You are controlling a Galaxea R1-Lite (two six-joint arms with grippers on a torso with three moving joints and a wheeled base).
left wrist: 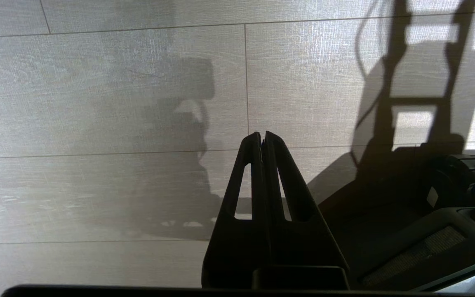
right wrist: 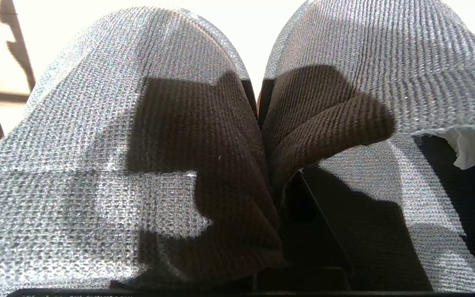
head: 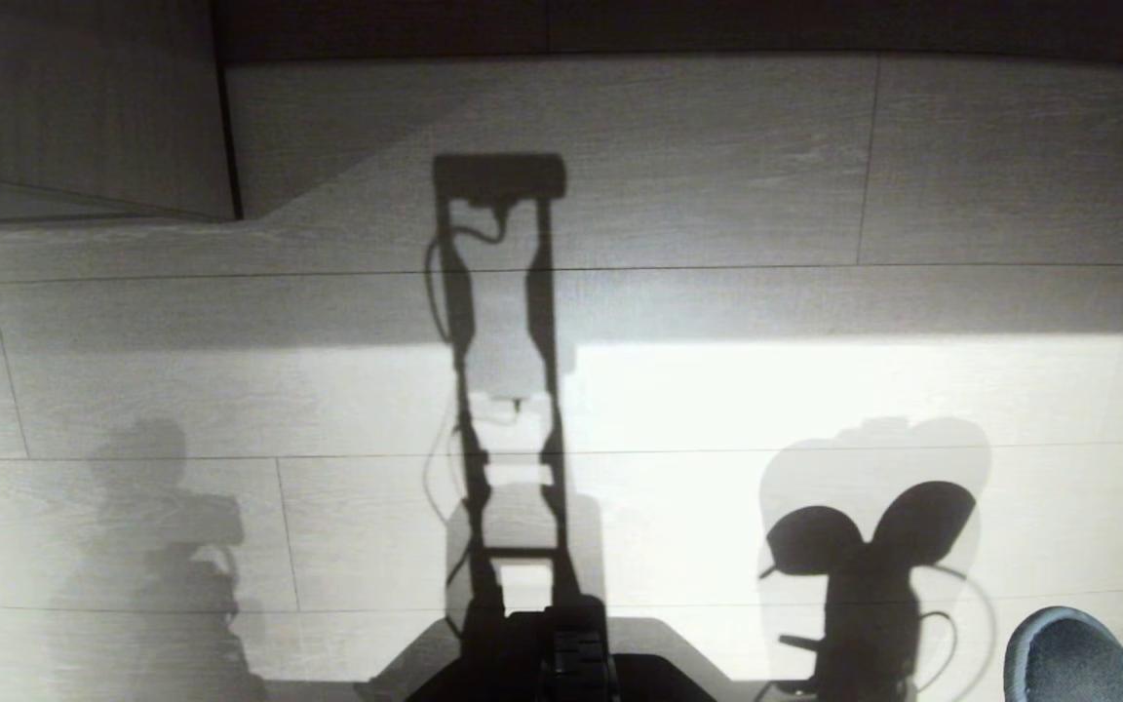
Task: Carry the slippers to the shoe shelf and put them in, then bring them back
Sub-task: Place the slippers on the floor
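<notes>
Head view, looking down: pale plank floor (head: 717,175) fills the frame, with a wood-grain panel (head: 74,107) and its dark edge in the upper left; whether that panel belongs to the shoe shelf cannot be told. The robot's long shadow runs up the centre of the frame, and the dark base (head: 561,663) sits at the bottom edge.

At the lower right corner, the rounded toes of the slippers (head: 1088,653) poke into the frame, off the floor, their shadow falling just to the left.

Right wrist view: the two slippers (right wrist: 188,136) hang side by side, filling the frame, their inner edges bunched together at the centre, where the right hand (right wrist: 278,194) is pinching the knit fabric of both at once. The jaws are pressed nearly together on that fold.

Left wrist view: the left hand (left wrist: 262,140) is pressed together on nothing, low in the frame, above bare floor.

The carry appears to be under way, and the risk lies in the grip. Only a thin pinch of soft fabric holds two slippers, so a jolt from the base driving or turning could let one slide free. The drooping toes could also catch on a shelf edge during placement. Strong glare and deep shadow on the floor may hinder judging the approach.
</notes>
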